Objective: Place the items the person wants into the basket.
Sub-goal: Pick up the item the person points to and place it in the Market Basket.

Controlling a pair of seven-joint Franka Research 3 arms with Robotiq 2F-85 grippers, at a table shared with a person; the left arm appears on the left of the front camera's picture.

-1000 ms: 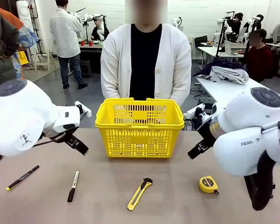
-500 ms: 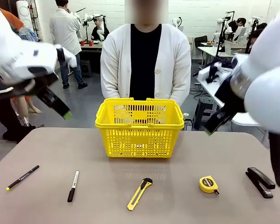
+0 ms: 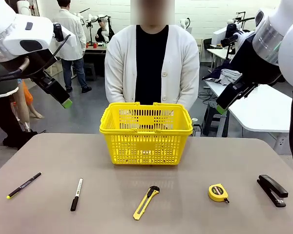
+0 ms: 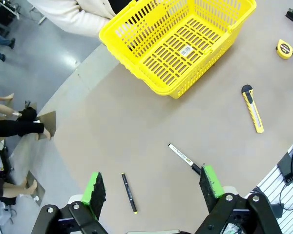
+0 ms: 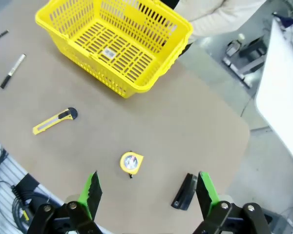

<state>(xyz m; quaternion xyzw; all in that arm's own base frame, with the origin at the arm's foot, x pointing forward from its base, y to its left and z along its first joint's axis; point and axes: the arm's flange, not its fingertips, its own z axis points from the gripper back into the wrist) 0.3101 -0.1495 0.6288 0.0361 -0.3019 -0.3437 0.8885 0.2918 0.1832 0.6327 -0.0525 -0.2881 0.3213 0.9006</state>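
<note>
Pen (image 3: 23, 185) diagonal, yellow tip near-left

The left arm (image 3: 20, 35) is held high at the left side, and the left gripper (image 3: 63, 100) points down and inward at a slant. The right arm (image 3: 283, 34) stands high at the right side, and the right gripper (image 3: 221, 106) slants down and inward too. In both wrist views the green pads (image 4: 94, 188) stand wide apart and hold nothing.

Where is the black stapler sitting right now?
In the front view, the black stapler lies on the beige table near its right edge, just right of the small round yellow-and-black tape measure and not touching it.
</note>
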